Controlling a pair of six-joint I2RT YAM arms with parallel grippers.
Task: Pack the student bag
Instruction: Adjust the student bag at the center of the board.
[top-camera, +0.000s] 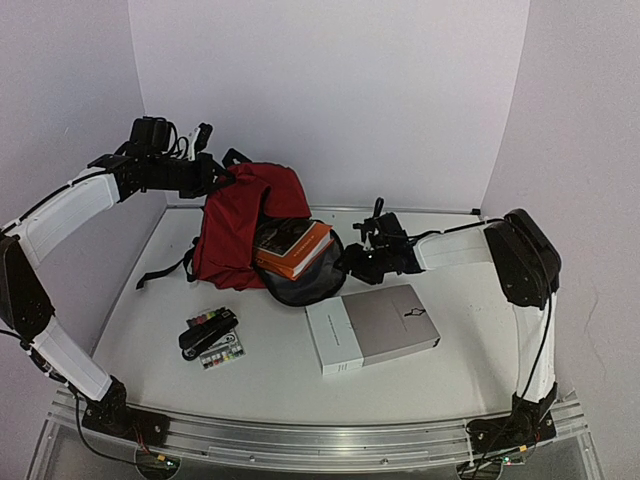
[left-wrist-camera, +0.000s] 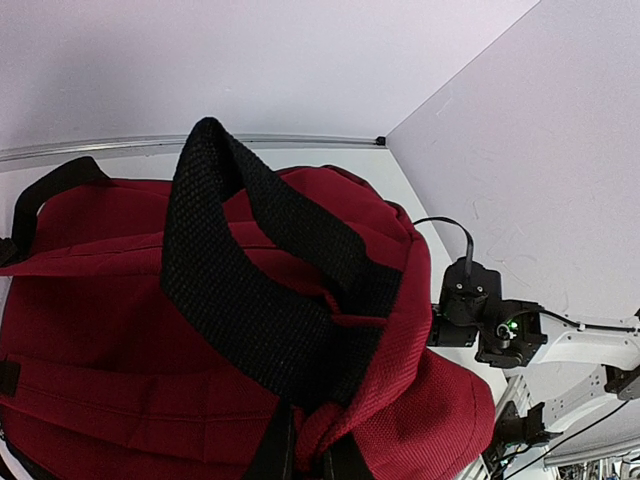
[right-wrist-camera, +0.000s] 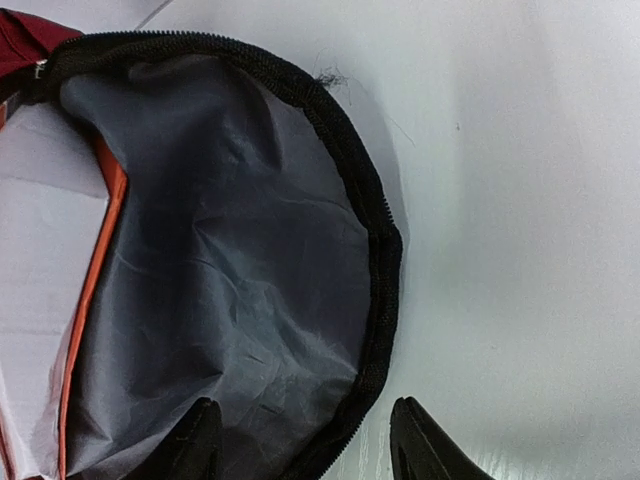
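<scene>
While my left claw (top-camera: 205, 172) grips the top of the bag (top-camera: 245, 215), my right claw (right-wrist-camera: 305, 425) gapes open astride its flap (right-wrist-camera: 230, 250). Orange book (top-camera: 292, 248) is partly in; grey book (top-camera: 372, 327) and stapler (top-camera: 207, 333) remain outside.

The dark red fabric backpack (top-camera: 250, 215) is uniformly dark red with a coarse weave. Its black woven carry handle (left-wrist-camera: 250, 300) shows a knobbly texture. The grey inner lining (right-wrist-camera: 230, 260) is plain and is bordered by a black zipper band (right-wrist-camera: 378, 260). The thick orange book (top-camera: 292, 250) has a dark cover panel. The flat rectangular box (top-camera: 372, 328) is grey with one white end. The long black stapler (top-camera: 207, 333) is plain; the small card (top-camera: 224, 353) carries multicoloured squares. The white table (top-camera: 280, 400) is unpatterned.
</scene>
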